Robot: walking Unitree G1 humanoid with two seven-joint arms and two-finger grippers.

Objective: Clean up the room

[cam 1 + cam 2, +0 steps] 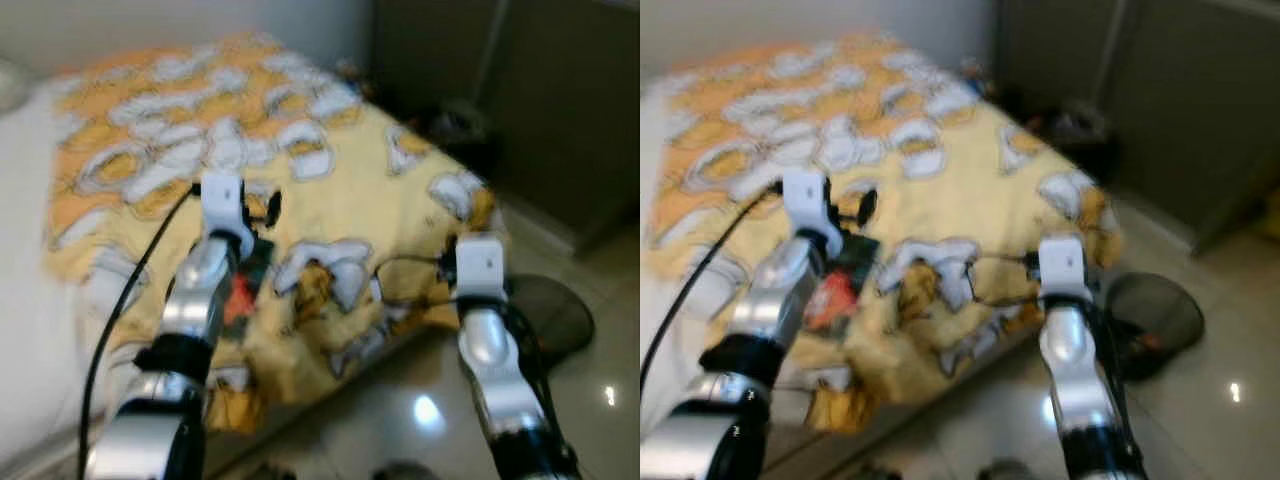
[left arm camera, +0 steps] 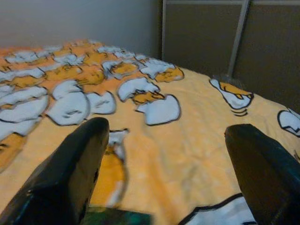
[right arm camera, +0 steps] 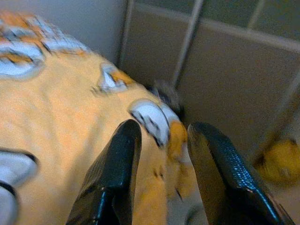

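Observation:
A bed carries a yellow and orange blanket (image 1: 330, 190) printed with white cartoon shapes. On it, under my left forearm, lies a flat dark green and red packet (image 1: 243, 285), whose edge also shows in the left wrist view (image 2: 117, 218). My left gripper (image 2: 166, 129) hovers well above the blanket just past the packet, open wide and holding nothing. My right gripper (image 3: 165, 125) is at the bed's near right corner, its fingers a small gap apart with nothing between them.
A dark round mesh bin (image 1: 555, 310) stands on the shiny tiled floor beside the bed's corner. Dark clutter (image 1: 455, 125) lies by the brown wardrobe doors (image 1: 530, 90). A yellow thing (image 3: 281, 164) sits on the floor farther right. White bedding (image 1: 25, 250) lies to the left.

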